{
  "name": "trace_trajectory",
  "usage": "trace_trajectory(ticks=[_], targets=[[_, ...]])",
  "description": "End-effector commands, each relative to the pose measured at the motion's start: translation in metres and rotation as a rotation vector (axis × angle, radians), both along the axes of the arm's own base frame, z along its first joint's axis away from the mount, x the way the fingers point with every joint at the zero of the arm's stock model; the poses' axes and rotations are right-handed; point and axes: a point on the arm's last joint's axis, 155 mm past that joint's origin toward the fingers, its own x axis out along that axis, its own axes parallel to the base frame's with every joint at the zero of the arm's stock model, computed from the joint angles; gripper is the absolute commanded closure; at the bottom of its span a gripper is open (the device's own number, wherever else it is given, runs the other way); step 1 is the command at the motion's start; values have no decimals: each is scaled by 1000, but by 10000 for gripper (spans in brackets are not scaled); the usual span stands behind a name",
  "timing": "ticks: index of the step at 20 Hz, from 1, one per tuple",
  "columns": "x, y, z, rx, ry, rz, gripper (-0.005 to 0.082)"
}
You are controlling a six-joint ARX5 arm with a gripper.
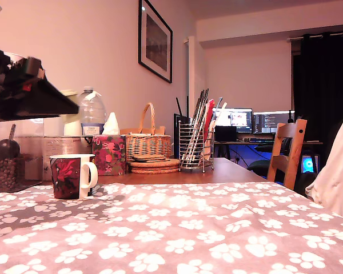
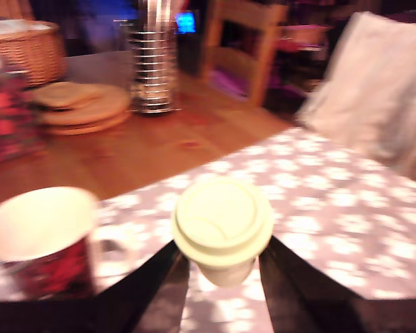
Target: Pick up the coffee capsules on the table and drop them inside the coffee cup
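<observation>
Hand [image 2: 222, 277] gripping a pale cream capsule [image 2: 222, 225] between its black fingers, smooth tapered plastic with flanged rim, hanging above the paw-print cloth, glossy floral ceramic coffee cup [image 1: 72, 176] sitting just beside near the counter's edge, white handle showing

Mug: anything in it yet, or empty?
Empty as far as visible: the wrist view shows the mug's bare pale interior; the cream capsule sits clamped in the gripper beside it.

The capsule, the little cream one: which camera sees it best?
The wrist view. There the cream capsule fills the middle, its flat end toward the camera, held between the gripper fingers, near the cup, though blurred. In the exterior view the capsule cannot be made out; only part of the arm shows at that view's left edge.
</observation>
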Motion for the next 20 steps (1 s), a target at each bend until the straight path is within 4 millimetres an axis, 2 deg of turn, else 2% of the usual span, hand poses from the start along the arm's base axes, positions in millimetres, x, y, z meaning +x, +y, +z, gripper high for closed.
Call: trace_trajectory(ticks=[1,7,11,20], targets=[[6,9,4,6,-23,38,523],[20,42,6,30,-42,145,523],[27,60,15,21,-77,195,523],[37,69,35,12,-119,225,518]])
